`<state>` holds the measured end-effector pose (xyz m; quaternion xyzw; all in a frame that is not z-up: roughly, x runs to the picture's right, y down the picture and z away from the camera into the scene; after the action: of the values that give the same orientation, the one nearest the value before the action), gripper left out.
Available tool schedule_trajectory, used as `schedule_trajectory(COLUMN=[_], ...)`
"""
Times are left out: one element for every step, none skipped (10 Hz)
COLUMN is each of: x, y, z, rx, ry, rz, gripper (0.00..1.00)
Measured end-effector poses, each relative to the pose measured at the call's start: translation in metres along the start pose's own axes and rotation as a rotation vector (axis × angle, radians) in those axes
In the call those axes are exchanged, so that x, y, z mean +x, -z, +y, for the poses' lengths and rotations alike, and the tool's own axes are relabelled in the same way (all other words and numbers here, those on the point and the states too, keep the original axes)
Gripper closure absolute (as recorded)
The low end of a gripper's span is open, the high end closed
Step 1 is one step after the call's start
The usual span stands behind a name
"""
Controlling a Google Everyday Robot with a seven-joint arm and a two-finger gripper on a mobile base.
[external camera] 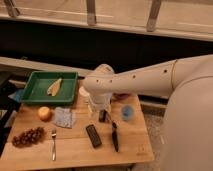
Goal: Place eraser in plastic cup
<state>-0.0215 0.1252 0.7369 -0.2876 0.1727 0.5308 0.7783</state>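
The eraser (93, 135) is a flat dark block lying on the wooden table (70, 147), near its front middle. The small light-blue plastic cup (128, 112) stands upright at the table's right side, behind the black-handled knife (115, 136). My white arm reaches in from the right, and its gripper (103, 116) hangs low over the table just behind the eraser and left of the cup. The eraser lies free on the table, not held.
A green tray (35, 90) with a yellowish item stands at the back left. An orange (45, 113), a grey-blue cloth (64, 117), dark grapes (28, 136) and a fork (53, 145) lie on the left. A white cup (84, 93) and a red bowl (120, 97) sit partly hidden behind the arm.
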Motion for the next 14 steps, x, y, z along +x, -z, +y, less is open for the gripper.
schedule_trajectory(x=[-0.005,-0.008,-0.009,-0.009,-0.009,-0.008,-0.006,-0.005,-0.004,-0.004,-0.002,0.000,0.002,0.001], y=[-0.009,-0.019,-0.024,-0.031,-0.038,-0.042,-0.048,-0.052,-0.056,-0.059,-0.067,-0.071,-0.074,-0.073], z=[0.009,0.017,0.019,0.020,0.027,0.030,0.032,0.035,0.041,0.046,0.053,0.054,0.054,0.055], rx=[-0.008,-0.018,-0.023,-0.030,-0.041,-0.050,-0.063,-0.076,-0.086,-0.092,-0.108,-0.114,-0.116,-0.117], ry=[0.023,0.039,0.044,0.047,0.059,0.062,0.063,0.066,0.072,0.079,0.089,0.089,0.088,0.087], rz=[0.022,0.043,0.059,0.081,0.099,0.111,0.126,0.133,0.137,0.144,0.154,0.163,0.165,0.163], gripper=[0.34,0.34,0.34,0.34,0.34,0.34,0.34,0.34,0.34,0.34,0.34,0.34,0.34,0.34])
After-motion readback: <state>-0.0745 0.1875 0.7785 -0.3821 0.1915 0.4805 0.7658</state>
